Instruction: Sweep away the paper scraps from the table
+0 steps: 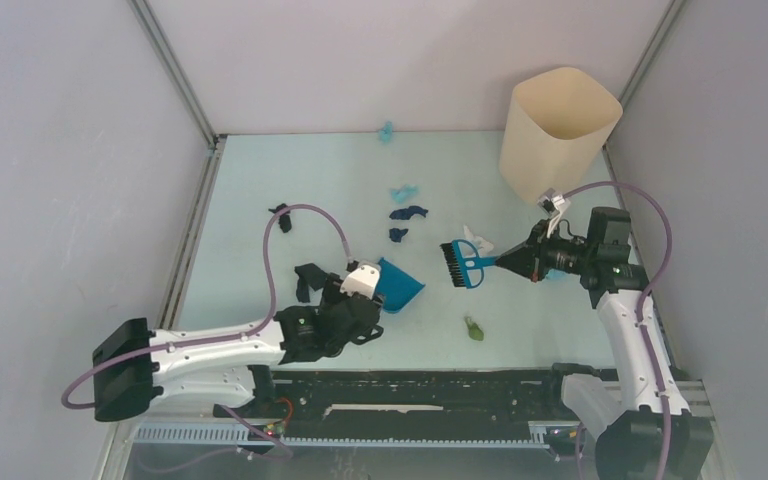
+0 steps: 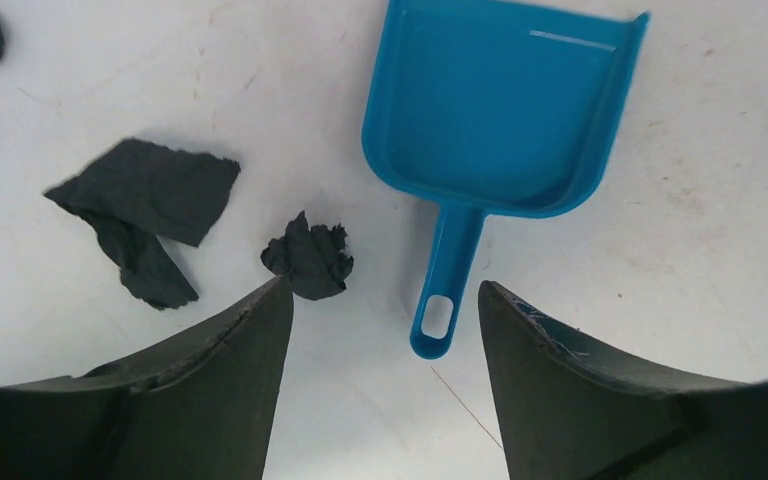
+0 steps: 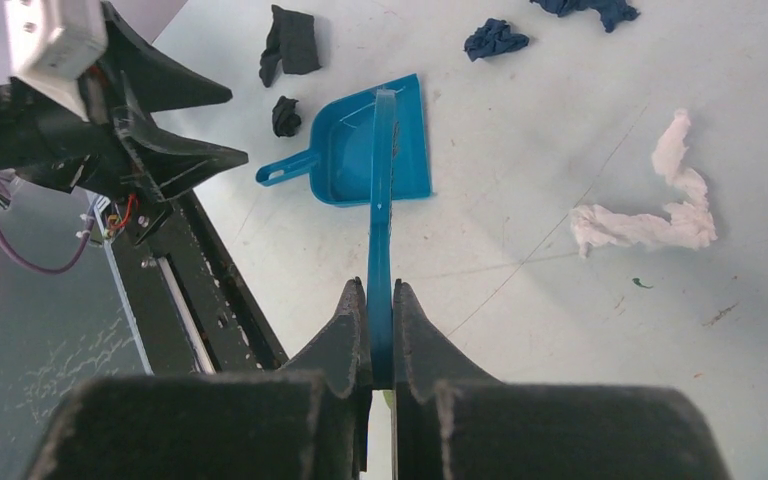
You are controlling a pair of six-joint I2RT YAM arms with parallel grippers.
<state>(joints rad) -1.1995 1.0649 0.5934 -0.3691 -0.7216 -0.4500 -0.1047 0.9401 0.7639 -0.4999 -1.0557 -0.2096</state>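
My left gripper (image 2: pixel 385 290) hangs open, the handle of the blue plastic dustpan (image 2: pixel 505 110) off-centre below its jaws; my right gripper (image 3: pixel 380 287) clamps the small blue hand brush (image 3: pixel 382 180). Crumpled paper scraps (image 1: pixel 407 212) dot the pale green table (image 1: pixel 290 170) around the dustpan. I should centre that handle before closing.

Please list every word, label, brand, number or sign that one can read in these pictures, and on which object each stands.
None can be read. The blue dustpan, the blue hand brush, the beige bin and the white housing on the left wrist show no print. The table bears only scuffs and paper scraps.
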